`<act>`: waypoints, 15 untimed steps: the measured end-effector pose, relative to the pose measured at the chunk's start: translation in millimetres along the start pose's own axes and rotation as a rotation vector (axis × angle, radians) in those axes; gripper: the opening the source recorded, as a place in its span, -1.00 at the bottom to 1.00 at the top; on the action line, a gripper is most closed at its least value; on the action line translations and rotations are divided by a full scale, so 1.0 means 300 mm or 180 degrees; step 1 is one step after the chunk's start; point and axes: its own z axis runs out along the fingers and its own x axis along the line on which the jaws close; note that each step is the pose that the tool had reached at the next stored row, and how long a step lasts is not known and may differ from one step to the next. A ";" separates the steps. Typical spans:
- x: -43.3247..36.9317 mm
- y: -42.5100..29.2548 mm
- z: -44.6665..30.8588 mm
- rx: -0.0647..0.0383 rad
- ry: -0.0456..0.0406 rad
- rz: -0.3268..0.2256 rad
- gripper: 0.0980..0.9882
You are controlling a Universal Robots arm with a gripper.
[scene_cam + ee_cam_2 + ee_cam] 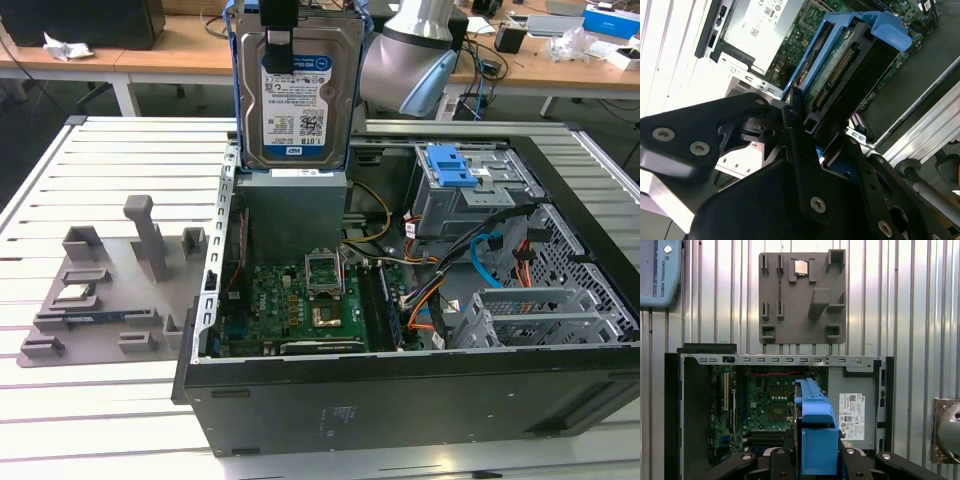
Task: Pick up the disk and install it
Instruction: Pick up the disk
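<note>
One hand (815,460) is clenched on the rectangular silver metal disk (297,95), framed by a bright blue plastic bracket, gripping its upper end. Note that you hold the disk upright, long axis vertical, above the open black computer case (400,400). The grey metal drive cage (450,205) with a blue latch lies lower, toward the exterior view's right.

Silver metal disk (297,90) in smooth blue plastic bracket (816,440)
</note>
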 end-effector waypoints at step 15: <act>0.041 0.000 0.001 0.0000 0.0000 0.0000 -0.40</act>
